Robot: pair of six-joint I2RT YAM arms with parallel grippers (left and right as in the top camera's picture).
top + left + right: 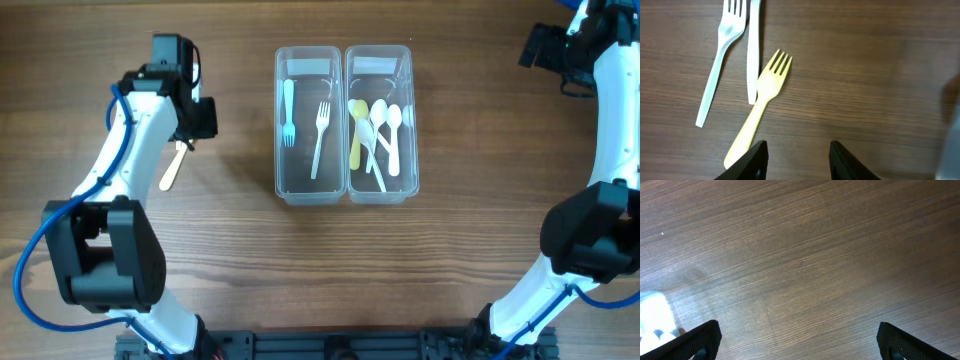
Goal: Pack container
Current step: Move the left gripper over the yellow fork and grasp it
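Overhead, I see the wooden desk (230,270) filling the frame, with both my arms reaching in from the near edge. The left arm (140,150) runs up the left side, and the right arm (615,130) stretches towards the far right corner.

Two clear containers stand side by side, touching, at the middle of the desk and nearer the far edge. The left container (310,66) holds a blue fork (288,110) and a white fork (320,140), lying lengthwise and apart. The right container (378,66) holds a yellow spoon (356,135) and several white spoons (393,135) piled across one another.

Loose cutlery lies on the bare wood by the left edge, mostly hidden under the left arm from above. On the left wrist camera I make out a yellow fork (760,107), a loose white fork (720,65) and a white handle (754,50) whose head is out of frame. The yellow fork's neck touches the end of that handle, and the loose white fork lies just beside them.

The left gripper (797,161) has its fingers parted with nothing between them. The yellow fork's handle end lies just outside one finger (757,160).

The right gripper (800,345) is spread wide over bare wood and grips nothing. I cannot identify a blurred pale patch at the lower left of its view.
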